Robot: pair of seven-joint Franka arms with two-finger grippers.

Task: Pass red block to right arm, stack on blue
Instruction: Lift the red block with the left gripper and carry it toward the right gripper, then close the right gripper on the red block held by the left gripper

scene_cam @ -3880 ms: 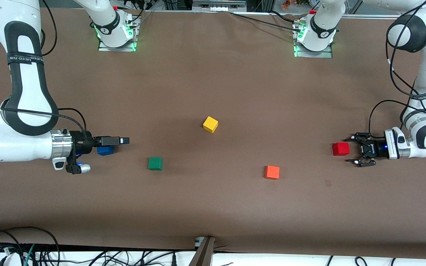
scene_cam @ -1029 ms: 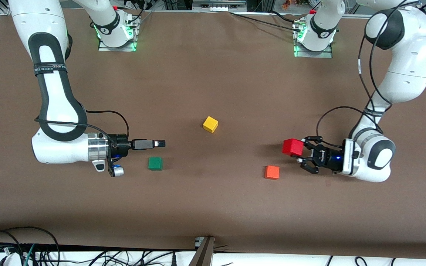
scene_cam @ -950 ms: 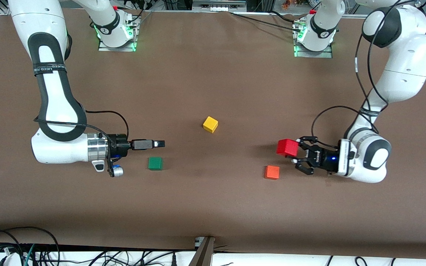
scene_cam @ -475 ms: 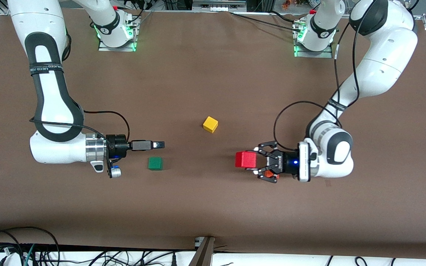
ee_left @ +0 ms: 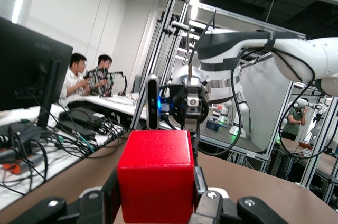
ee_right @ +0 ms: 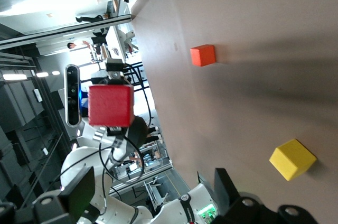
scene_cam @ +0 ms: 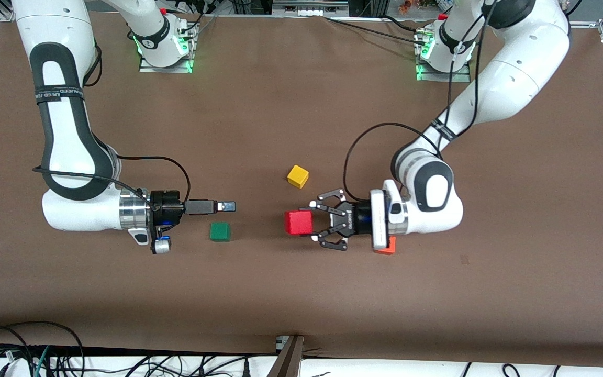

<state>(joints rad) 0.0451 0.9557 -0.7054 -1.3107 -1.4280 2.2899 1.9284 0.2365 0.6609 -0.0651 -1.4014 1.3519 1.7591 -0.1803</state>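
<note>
The red block (scene_cam: 297, 222) hangs over the middle of the table, with my left gripper (scene_cam: 306, 222) shut on its two sides. The left wrist view shows the red block (ee_left: 155, 174) filling the space between the black fingers (ee_left: 201, 192). My right gripper (scene_cam: 226, 206) stands open over the table at the right arm's end and points at the block, with a gap of bare table between them. In the right wrist view the red block (ee_right: 110, 105) shows straight ahead of the right gripper (ee_right: 153, 195). The blue cube is hidden.
A green cube (scene_cam: 220, 231) lies just below the right gripper's tip. A yellow cube (scene_cam: 298, 176) sits close to the red block, farther from the front camera. An orange cube (scene_cam: 385, 246) is partly covered by the left wrist.
The left arm has carried the red block from near the orange cube across to the middle of the table, toward the right gripper. The right arm has hardly moved.
</note>
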